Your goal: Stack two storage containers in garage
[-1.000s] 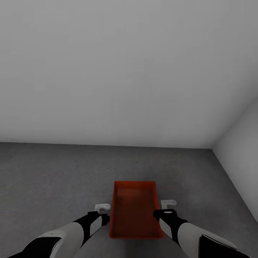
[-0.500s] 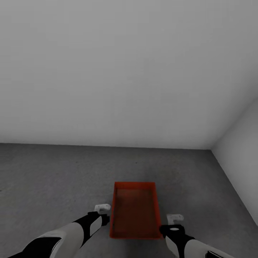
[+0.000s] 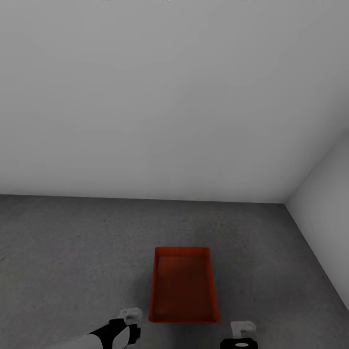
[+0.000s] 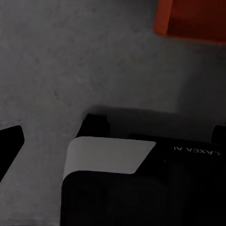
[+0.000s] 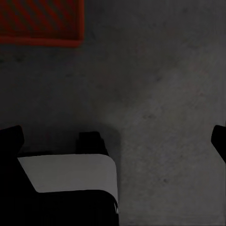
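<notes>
One storage container sits on the dark grey concrete floor of the garage, in the near middle of the head view, not far from the corner where the grey-white back wall meets the side wall. It is an orange-red open-topped bin, upright, with its long axis running straight away from the robot toward the back wall; one short end faces the robot, the other the wall. Its inside is shaded, so the ribbing is hard to make out there.

Both grippers are cut off at the lower edge of the head view: the left gripper shows a pale tip just off the container's near left corner, and the right gripper a pale tip beyond its near right corner. Neither touches the bin.

From the left wrist view comes a corner of the container with an orange side wall beside the darker red inside, with bare floor between it and the dark fingers. From the right wrist view comes a corner looking into the container, where the ribbed bottom is plain. In both wrist views the fingers stand wide apart at the frame's edges with nothing between them but concrete.
</notes>
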`<state>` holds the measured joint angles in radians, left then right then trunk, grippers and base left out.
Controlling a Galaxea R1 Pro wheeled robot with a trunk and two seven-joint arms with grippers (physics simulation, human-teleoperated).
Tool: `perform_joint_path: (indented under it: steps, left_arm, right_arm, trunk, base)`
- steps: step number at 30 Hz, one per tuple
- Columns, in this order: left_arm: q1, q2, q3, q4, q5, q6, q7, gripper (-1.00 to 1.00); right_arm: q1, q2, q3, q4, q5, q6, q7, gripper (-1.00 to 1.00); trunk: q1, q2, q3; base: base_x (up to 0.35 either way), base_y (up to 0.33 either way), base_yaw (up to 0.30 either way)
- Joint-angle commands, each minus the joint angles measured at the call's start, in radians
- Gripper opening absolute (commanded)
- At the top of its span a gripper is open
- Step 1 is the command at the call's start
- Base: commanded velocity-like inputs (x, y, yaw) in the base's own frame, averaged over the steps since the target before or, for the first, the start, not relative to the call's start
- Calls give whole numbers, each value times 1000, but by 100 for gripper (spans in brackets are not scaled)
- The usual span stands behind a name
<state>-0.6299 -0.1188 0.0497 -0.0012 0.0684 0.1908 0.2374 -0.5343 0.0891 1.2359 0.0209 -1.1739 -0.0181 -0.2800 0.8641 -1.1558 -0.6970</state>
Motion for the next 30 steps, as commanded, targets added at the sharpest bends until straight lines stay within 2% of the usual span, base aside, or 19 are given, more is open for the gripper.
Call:
perform_joint_path:
  steps: [1,4,5,7,11,16,20,22,30]
  left_arm:
    - [8,2,4,0,7,1,4,100]
    - [61,7,4,0,6,-9,3,100]
    - [96,9,4,0,6,-14,2,100]
    - [128,24,4,0,7,-16,2,100]
    - [141,45,4,0,6,-17,1,100]
    - [144,51,4,0,6,-28,-1,100]
    - [153,57,4,0,8,-66,0,100]
    - [177,64,4,0,8,-79,0,100]
    - [214,73,4,0,9,-88,3,100]
  right_arm:
    - [4,1,9,2,-9,-2,-1,100]
    - [29,-1,8,2,-9,-4,-1,100]
    - [54,-1,8,2,-9,-5,-1,100]
    - [95,-2,8,2,-8,-22,-1,100]
    - [122,-2,8,2,-9,-34,-1,100]
    - [178,-3,8,2,-6,-38,1,100]
    - [234,-3,7,2,14,-44,5,100]
    - [266,-3,7,2,30,-62,15,100]
    - [301,-10,7,4,39,-96,26,100]
  trunk:
    - [-4,7,3]
    - [-15,28,12]
    - [-19,35,15]
    - [-27,49,21]
    - [-42,77,34]
    - [-61,112,50]
    - [-77,140,62]
    - [-84,154,68]
    - [-84,154,68]
  base:
    - [0,0,0]
    - [0,0,0]
    - [0,0,0]
    - [0,0,0]
    - [0,0,0]
    - [0,0,0]
    - [0,0,0]
    - [0,0,0]
    - [0,0,0]
